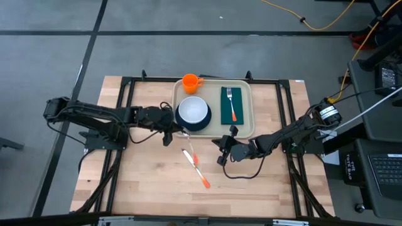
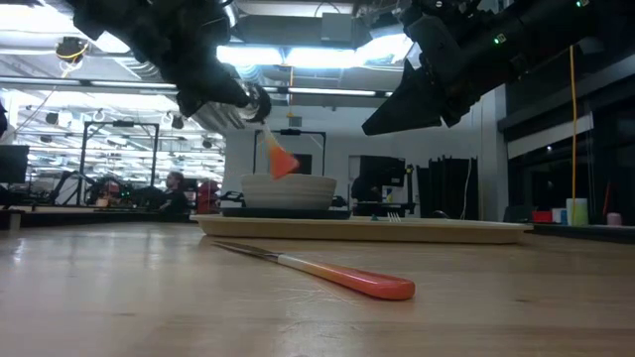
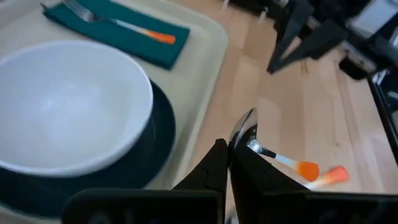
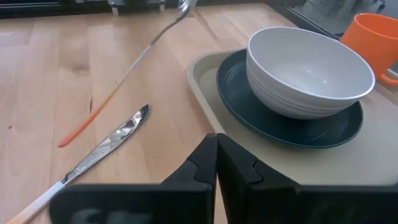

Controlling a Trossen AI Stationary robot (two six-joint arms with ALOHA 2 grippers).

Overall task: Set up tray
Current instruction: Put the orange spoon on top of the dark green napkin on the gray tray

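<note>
The tray point(image 1: 247, 129) is lying flat at the far middle of the bench point(image 1: 144, 182), a wide beige plastic rectangle with rounded corners and a low raised rim. It is carrying a dark plate point(image 1: 202, 127) with a white bowl point(image 1: 192, 111), an orange mug point(image 1: 190, 82), and a green napkin point(image 1: 226, 110) under a fork point(image 1: 231, 102).

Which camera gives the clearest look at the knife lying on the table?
The low view: the knife lies unobstructed, side-on. The right wrist view shows its blade, the high view shows it small, the left wrist view only an orange tip.
</note>
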